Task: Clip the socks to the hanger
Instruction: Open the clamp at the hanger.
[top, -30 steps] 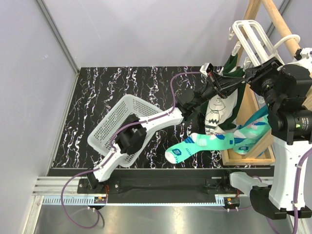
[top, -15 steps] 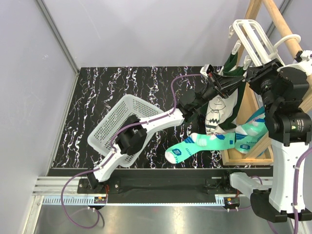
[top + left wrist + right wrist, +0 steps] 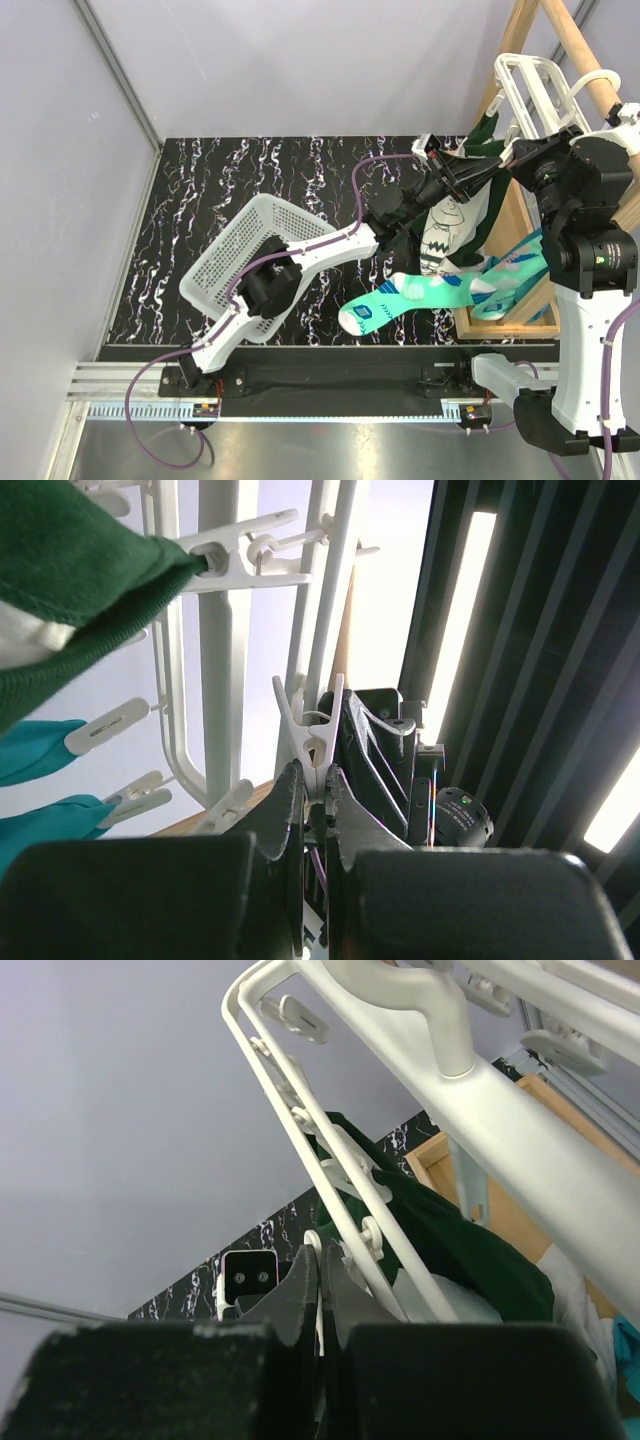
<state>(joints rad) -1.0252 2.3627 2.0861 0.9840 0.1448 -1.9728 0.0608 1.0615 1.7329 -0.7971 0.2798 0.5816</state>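
pinching a white clip (image 3: 310,730) of the hanger (image 3: 215,680), the left gripper (image 3: 312,780) is nearly closed on it. the right gripper (image 3: 318,1290) is pressed together on a thin part of the same frame. a mint-green sock (image 3: 420,292) with a white toe hangs well below both jaws, its top end hidden behind the right arm (image 3: 590,250).

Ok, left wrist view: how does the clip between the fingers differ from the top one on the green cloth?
The top clip bites the dark green cloth; the pinched clip shows no cloth. The top clip lies sideways in that view, the pinched clip stands upright. Only the pinched clip sits in the left hand. Both are white plastic clips at the hanger.
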